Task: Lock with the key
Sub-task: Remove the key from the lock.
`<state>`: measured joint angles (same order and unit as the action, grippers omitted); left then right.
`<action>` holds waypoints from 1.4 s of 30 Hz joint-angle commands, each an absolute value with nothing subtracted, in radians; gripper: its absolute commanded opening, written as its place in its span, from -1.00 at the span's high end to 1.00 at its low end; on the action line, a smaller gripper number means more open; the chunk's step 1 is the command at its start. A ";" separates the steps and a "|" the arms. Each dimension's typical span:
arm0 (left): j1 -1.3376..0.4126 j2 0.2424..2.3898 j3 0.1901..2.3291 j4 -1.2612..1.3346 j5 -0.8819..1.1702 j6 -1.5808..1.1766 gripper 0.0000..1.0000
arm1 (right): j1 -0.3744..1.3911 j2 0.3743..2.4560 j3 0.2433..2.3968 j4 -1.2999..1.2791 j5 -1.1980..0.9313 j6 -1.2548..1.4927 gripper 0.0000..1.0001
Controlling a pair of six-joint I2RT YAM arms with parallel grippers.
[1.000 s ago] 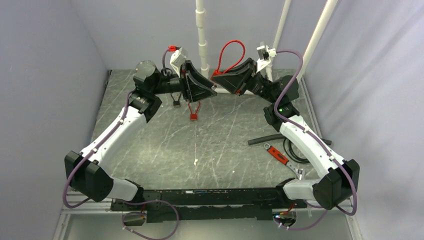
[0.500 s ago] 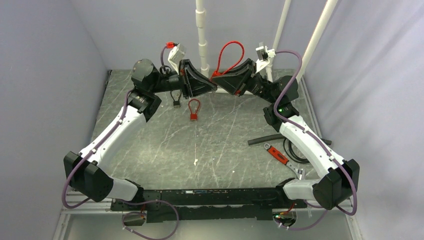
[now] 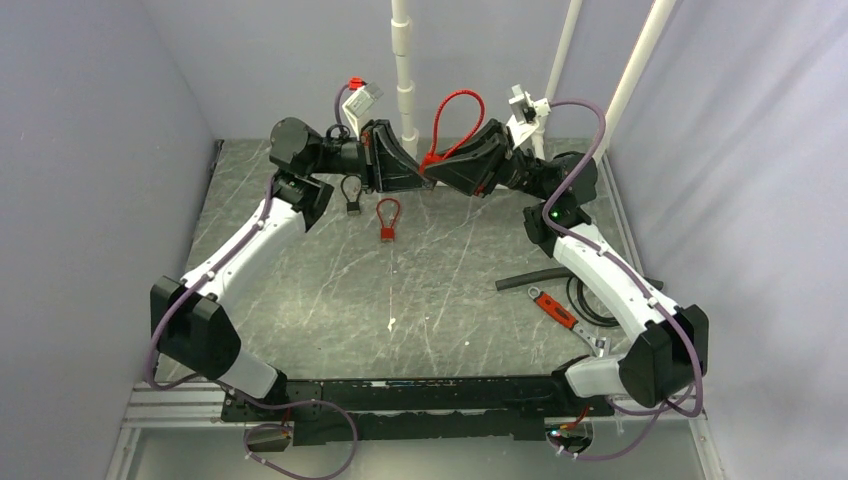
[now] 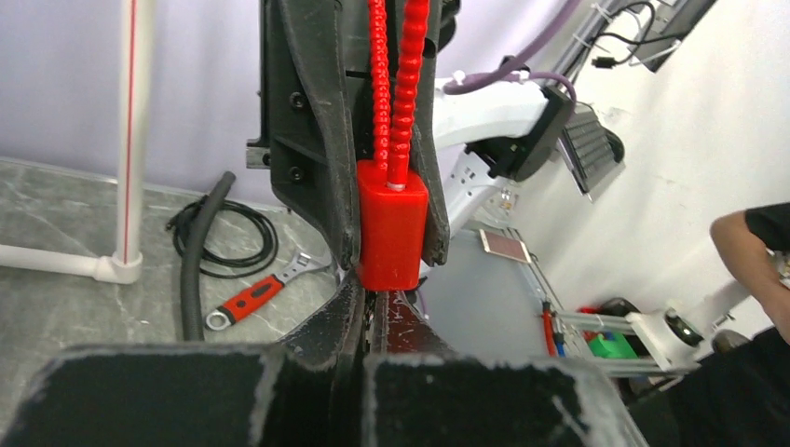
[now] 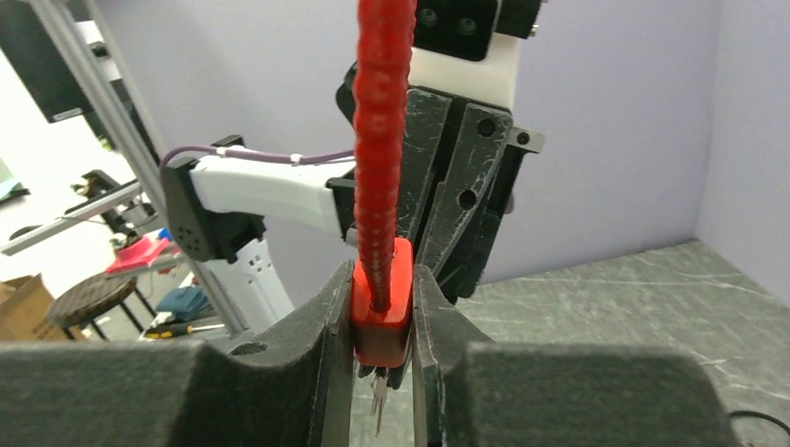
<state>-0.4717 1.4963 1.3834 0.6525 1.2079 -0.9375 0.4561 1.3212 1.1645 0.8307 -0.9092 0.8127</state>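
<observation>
**Spotter:** Since a second ago your left arm has pulled its elbow in and raised the left gripper [image 3: 408, 170]. It now meets the right gripper [image 3: 437, 175] tip to tip above the back of the table [image 3: 320, 290].

**Operator:** Where is the lock?

**Spotter:** You have the red cable lock [image 4: 392, 228] up in the air, clamped by its body between the right gripper's fingers [image 5: 326, 312]. Its ribbed red loop stands above them.

**Operator:** And the left gripper?

**Spotter:** Your left fingers [image 4: 326, 321] are pressed together right under the lock body, touching it or very nearly. Whether they pinch anything, I cannot tell. From the right wrist you can see what looks like the key [image 5: 377, 405], thin metal hanging just below the body.

**Operator:** What else lies around?

**Spotter:** On the table below your left gripper you have a small red padlock [image 3: 386, 222] and a black padlock [image 3: 352, 205], near each other but apart. Beside your right arm lie a red-handled wrench [image 3: 556, 310], a black hose [image 3: 530, 278] and a coil of black cable [image 3: 592, 300]. A white pipe [image 3: 404, 60] stands upright behind both grippers.
</observation>
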 commanded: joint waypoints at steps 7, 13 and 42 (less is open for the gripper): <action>-0.523 1.472 1.332 0.762 1.340 -1.054 1.00 | 0.474 1.328 1.228 1.052 -0.977 0.917 1.00; -0.533 1.444 1.259 0.762 1.349 -1.039 1.00 | 0.467 1.325 1.270 1.002 -0.872 0.840 1.00; -0.523 1.480 1.202 0.894 1.370 -1.158 1.00 | 0.435 1.291 1.265 0.976 -0.842 0.821 1.00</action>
<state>-0.5304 1.5166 1.1988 0.7368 1.2667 -1.0512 0.4271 1.3140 1.2316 0.8333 -0.7815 0.7925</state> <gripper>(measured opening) 0.022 0.224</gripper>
